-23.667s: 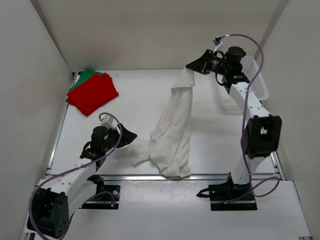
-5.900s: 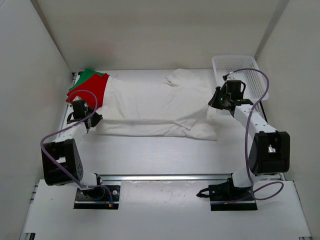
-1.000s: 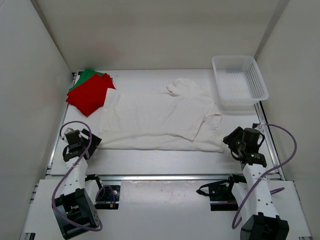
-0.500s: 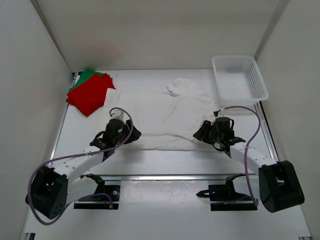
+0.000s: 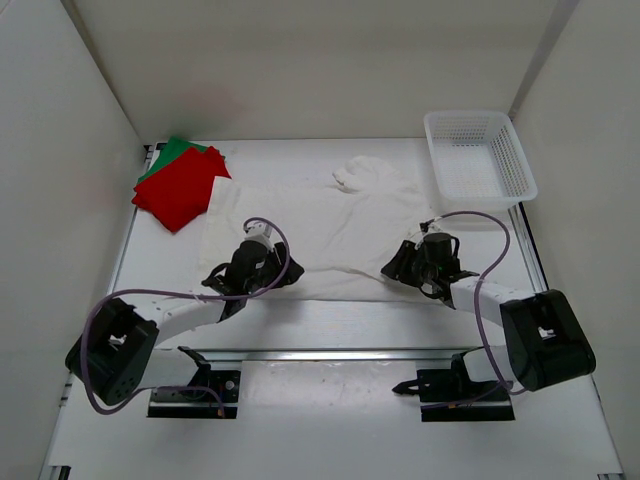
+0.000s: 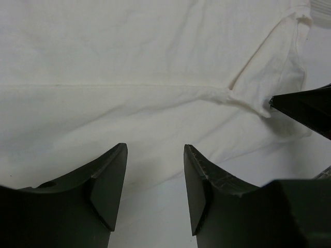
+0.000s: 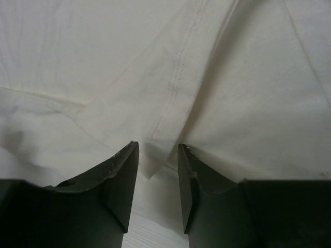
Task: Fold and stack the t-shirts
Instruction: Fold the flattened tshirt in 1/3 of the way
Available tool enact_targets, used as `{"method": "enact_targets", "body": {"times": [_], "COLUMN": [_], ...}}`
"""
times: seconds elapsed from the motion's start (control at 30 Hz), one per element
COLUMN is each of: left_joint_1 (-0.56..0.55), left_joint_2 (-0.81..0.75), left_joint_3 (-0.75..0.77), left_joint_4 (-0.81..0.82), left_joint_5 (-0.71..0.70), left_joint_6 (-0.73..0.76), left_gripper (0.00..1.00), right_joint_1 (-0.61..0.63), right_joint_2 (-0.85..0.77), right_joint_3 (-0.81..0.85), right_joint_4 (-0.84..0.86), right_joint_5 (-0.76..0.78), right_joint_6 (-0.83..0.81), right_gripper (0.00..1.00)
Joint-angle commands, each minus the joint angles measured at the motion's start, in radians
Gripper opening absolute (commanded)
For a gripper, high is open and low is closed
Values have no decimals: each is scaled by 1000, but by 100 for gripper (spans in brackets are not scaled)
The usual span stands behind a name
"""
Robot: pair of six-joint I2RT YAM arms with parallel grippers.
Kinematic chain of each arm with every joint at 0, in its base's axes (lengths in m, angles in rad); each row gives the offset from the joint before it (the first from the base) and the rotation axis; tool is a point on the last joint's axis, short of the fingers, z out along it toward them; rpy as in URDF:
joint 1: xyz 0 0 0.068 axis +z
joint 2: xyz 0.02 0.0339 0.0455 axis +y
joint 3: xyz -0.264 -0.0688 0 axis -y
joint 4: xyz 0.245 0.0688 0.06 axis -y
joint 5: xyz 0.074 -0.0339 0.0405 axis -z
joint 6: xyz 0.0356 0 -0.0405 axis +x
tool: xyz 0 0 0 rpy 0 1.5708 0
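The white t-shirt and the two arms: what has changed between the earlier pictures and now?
The white t-shirt, first hanging bunched from the right gripper, was let go and now lies spread flat. Both arms drew back, then came forward: the left gripper and right gripper now sit at its near edge, jaws apart. The red t-shirt, green t-shirt and basket stayed.

Bright, even overhead light floods the white bench (image 5: 330, 320) with only faint, soft shadows, while both wrist views are dimmer and greyer, the white t-shirt (image 6: 129, 51) fairly sharp but the near dark fingers (image 6: 103, 191) soft-edged.
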Motion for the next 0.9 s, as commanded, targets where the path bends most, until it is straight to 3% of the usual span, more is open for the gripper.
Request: {"method": "enact_targets", "body": {"times": [0.0,0.33,0.47,0.57,0.7,0.87], "left_joint_1": [3,24,36,40,47,32], "left_joint_2": [-5,-34,-48,-76,-117,-133], "left_joint_3": [-12,-78,-93,-81,-83,-81], "left_joint_4": [72,107,92,57,40,38], "left_joint_5": [9,9,26,17,15,-17], "left_joint_6": [-6,-32,-32,-25,-22,-35], "left_gripper": [59,59,58,59,59,58], "right_joint_1": [17,25,-9,-30,-26,-23], "right_joint_2": [8,108,238,307,266,102], "right_joint_3": [16,97,197,318,400,268], "right_joint_4": [58,116,225,280,228,160], "right_joint_5": [14,-44,-177,-268,-256,-144], "right_joint_6": [9,45,144,230,188,77], "right_gripper": [35,31,25,26,38,40]}}
